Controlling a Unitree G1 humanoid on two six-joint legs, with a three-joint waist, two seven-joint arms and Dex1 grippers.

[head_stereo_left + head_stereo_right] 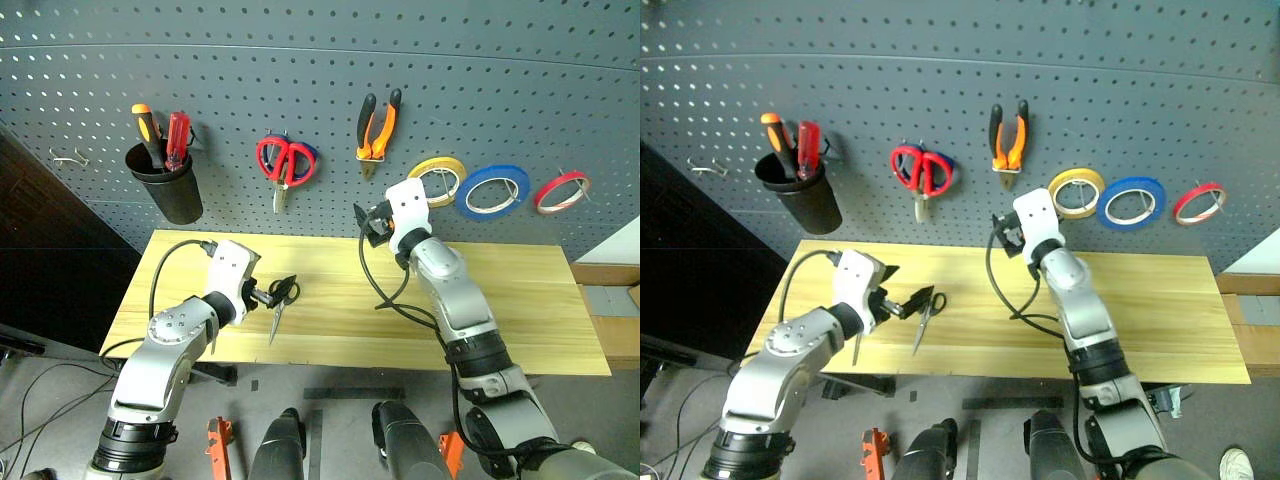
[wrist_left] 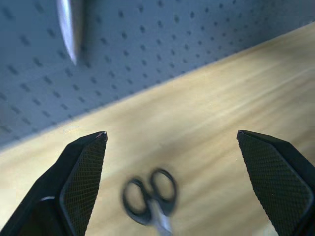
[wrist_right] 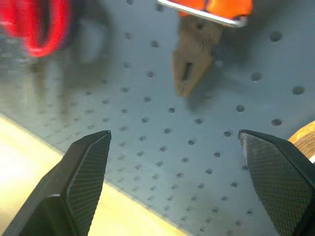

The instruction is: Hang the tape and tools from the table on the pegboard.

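From the head camera, the light yellowish wooden table point(image 1: 520, 300) stood against the dark grey perforated pegboard point(image 1: 330, 60). The orange-and-black-handled pliers point(image 1: 377, 128) hung on the board, jaws down. Beside them on one side hung the red-handled scissors point(image 1: 285, 162), on the other a yellow tape roll point(image 1: 437, 180), the flat blue tape ring point(image 1: 492, 190) and a thin red tape roll point(image 1: 562, 191), each on its hook. A black cup point(image 1: 165, 185) on the board held an orange-handled screwdriver point(image 1: 146, 126) and a red-handled screwdriver point(image 1: 177, 135). The small black-handled scissors point(image 1: 279, 302) lay on the table, blades toward the front edge. The left gripper point(image 1: 264, 292) hung low just beside their handles, fingers apart. The right gripper point(image 1: 368, 222) was raised before the board, below the pliers.

In the left wrist view, the left gripper's black textured fingers point(image 2: 83, 172) stood wide apart, with the scissor handles on the wood between them, touching neither.

In the right wrist view, the right gripper's fingers point(image 3: 86, 172) were also spread wide and held nothing; the plier nose hung on the board ahead, clear of them.
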